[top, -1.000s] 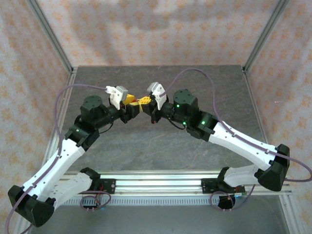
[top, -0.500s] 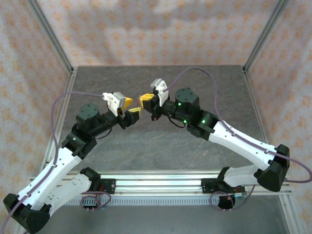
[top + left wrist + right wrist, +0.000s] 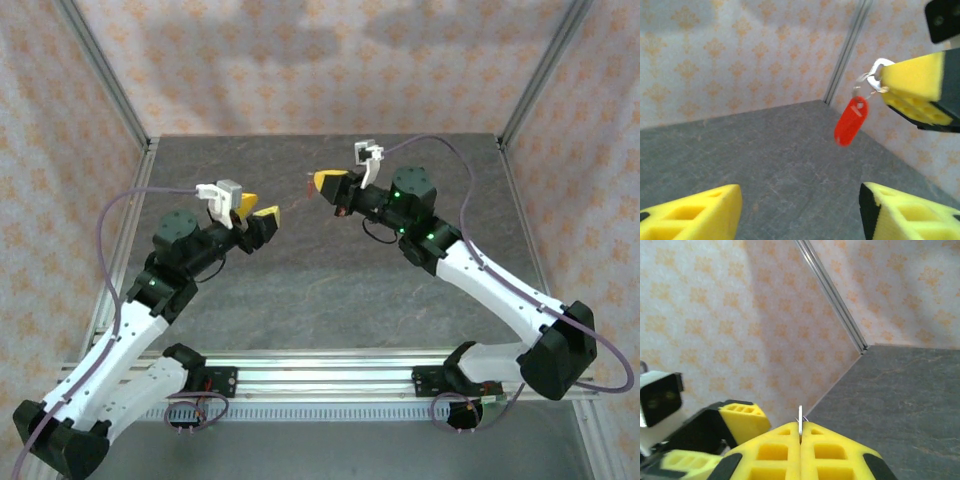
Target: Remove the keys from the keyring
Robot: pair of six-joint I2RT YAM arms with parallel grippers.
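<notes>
**benchrat:** Grey stone-look table point(image 3: 330, 300), orange-patterned walls point(image 3: 300, 70), alu posts point(image 3: 105, 75) in the far corners. Nice cage. Where's the tag point(image 3: 851, 121) on your feed?

**yam_op:** Up in the air, over the far middle of the table. On my left wrist cam it hangs tilted, red and oblong, from a little silver link point(image 3: 856, 91). It's touching nothing else.

**benchrat:** And the key point(image 3: 876, 75)?

**yam_op:** It's pinched in the right gripper point(image 3: 322, 181). I only see a rounded silver end poking out of the yellow pads point(image 3: 912, 82), and the rest is buried between them. On the right wrist cam it's a thin bright sliver, edge-on, right at the seam. I can't tell from here whether key and link are joined or just overlapping.

**benchrat:** So the right one is clamped?

**yam_op:** Yep, pads pressed flat together with just that metal between them.

**benchrat:** Left side?

**yam_op:** The left gripper point(image 3: 256, 207) is spread wide with nothing in it. On its own cam I see one yellow tip in each bottom corner and bare table between. It sits left of the right gripper and a bit nearer, tips pointing at it, with a clear gap between the two. The tag hangs in that gap, close to the right one.
</notes>
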